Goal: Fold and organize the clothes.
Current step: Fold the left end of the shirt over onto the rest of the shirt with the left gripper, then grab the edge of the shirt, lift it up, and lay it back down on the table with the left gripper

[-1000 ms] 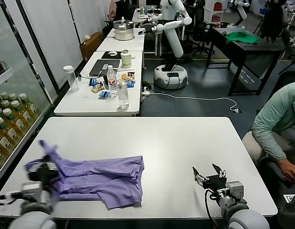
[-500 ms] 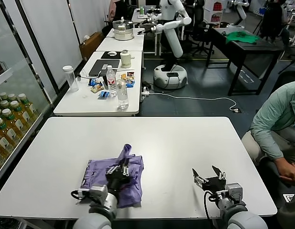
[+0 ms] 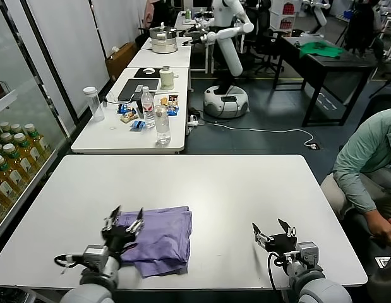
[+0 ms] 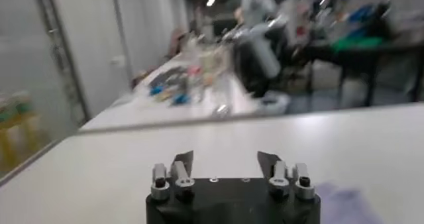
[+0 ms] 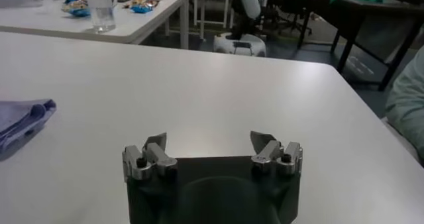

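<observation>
The lavender-purple T-shirt lies folded in a rough rectangle on the white table, near the front edge left of centre. My left gripper is open and empty, just over the shirt's left edge. A corner of the shirt shows in the left wrist view and its edge in the right wrist view. My right gripper is open and empty near the front right of the table, well apart from the shirt. Both also show in their own wrist views, left and right.
A seated person in a green top is at the table's right side. Behind stands a second white table with water bottles, snacks and a laptop. Bottled drinks line a shelf on the left. Another robot stands farther back.
My left gripper carried the shirt's left part over to the right, folding it, then let go and drew back to the left, now open. The right arm has barely moved.
</observation>
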### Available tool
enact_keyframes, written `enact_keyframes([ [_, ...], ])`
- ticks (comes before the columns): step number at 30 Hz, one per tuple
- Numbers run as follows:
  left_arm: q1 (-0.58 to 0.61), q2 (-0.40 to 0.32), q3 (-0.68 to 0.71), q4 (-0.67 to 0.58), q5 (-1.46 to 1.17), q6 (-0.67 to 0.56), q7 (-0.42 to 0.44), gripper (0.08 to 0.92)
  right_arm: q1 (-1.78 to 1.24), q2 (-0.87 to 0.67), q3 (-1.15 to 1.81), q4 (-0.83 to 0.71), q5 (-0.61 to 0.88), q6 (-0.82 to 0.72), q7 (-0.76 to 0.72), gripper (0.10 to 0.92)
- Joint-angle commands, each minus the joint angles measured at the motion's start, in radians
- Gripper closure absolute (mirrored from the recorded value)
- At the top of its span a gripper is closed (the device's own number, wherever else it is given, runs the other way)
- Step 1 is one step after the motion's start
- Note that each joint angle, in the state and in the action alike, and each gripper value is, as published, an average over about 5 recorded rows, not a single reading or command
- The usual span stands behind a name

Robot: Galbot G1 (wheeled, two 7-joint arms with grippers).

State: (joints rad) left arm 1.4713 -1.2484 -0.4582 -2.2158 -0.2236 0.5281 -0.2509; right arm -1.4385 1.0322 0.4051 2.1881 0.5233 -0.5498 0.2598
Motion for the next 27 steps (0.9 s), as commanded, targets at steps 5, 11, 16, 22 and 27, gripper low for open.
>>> enact_keyframes([
  [5,0.043,-0.002,-0.146,0.164,-0.211,0.049,0.044,0.187,-0.006,-0.004,0.012,0.009,0.001,0.000,0.000,0.203],
  [11,0.000,0.003,-0.151,0.211,-0.286,0.048,0.072,0.177,-0.005,-0.001,0.011,0.008,0.001,0.000,-0.001,0.203],
  [16,0.009,0.005,-0.154,0.201,-0.360,0.048,0.068,0.218,-0.001,0.001,0.006,0.005,0.000,0.000,-0.001,0.203],
  [22,0.012,-0.008,-0.139,0.185,-0.425,0.053,0.061,0.389,0.000,0.001,0.002,0.005,-0.001,0.001,0.000,0.203],
  [27,0.005,-0.022,-0.140,0.164,-0.415,0.052,0.049,0.536,-0.004,0.001,0.005,0.011,-0.002,0.001,0.000,0.203],
])
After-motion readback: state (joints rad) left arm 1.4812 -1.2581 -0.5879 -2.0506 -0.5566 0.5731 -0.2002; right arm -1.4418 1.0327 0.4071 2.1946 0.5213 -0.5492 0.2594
